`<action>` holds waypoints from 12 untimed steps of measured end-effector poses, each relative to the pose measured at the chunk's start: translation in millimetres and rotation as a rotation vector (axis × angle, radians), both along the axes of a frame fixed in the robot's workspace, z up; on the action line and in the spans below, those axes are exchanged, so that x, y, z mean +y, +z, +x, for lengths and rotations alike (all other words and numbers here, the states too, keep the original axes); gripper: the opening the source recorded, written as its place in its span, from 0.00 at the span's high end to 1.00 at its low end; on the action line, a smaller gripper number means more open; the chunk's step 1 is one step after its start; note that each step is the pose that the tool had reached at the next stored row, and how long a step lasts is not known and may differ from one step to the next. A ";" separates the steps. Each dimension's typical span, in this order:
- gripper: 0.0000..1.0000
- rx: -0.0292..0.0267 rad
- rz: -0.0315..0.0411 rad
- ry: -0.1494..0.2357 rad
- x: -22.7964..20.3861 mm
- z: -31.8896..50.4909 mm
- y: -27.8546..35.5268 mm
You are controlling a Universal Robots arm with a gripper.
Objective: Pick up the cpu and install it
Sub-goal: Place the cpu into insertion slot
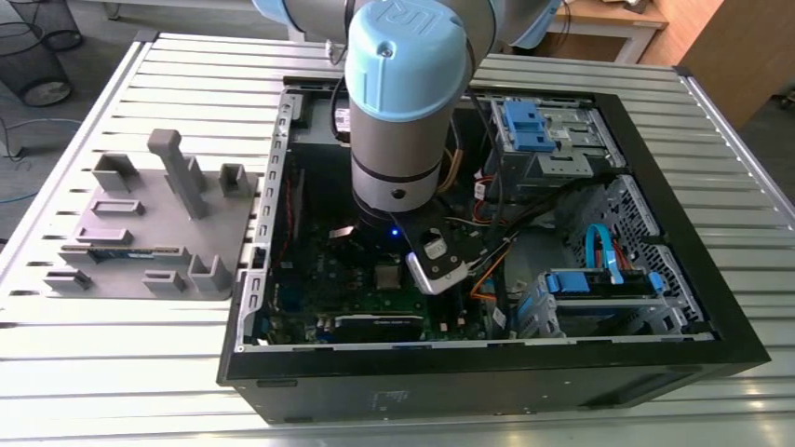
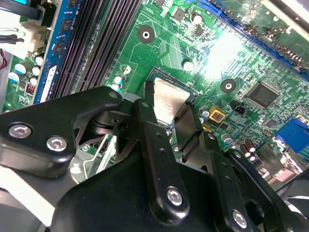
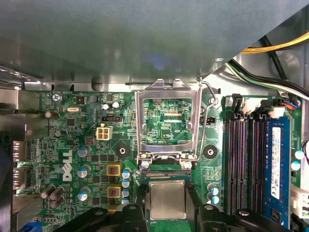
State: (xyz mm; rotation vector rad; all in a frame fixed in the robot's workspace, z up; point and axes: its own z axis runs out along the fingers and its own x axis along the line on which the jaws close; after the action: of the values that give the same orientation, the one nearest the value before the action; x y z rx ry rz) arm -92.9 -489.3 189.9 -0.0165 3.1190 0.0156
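While the black end effector clamps the small flat square silver-topped cpu between its fingers, I see the chip at the socket of the green motherboard, just beside the raised silver metal load frame. All of this is inside the open black computer case on the slatted metal surface.

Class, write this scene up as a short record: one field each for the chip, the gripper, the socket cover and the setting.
chip: small square silver-topped cpu, at the socket on the green motherboard
gripper: black gripper, shut on the cpu's two sides
socket cover: silver metal frame, swung open beside the cpu
setting: open black computer case on a slatted metal table
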 end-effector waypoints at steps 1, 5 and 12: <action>0.58 0.0000 0.0000 0.000 0.0 0.0 -0.1; 0.58 0.0000 0.0000 0.000 0.0 0.0 -0.2; 0.58 0.0003 0.0010 -0.001 0.2 0.0 2.7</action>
State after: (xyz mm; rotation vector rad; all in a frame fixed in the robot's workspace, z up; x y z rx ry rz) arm -92.9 -489.1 192.6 -0.0154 3.1193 0.0170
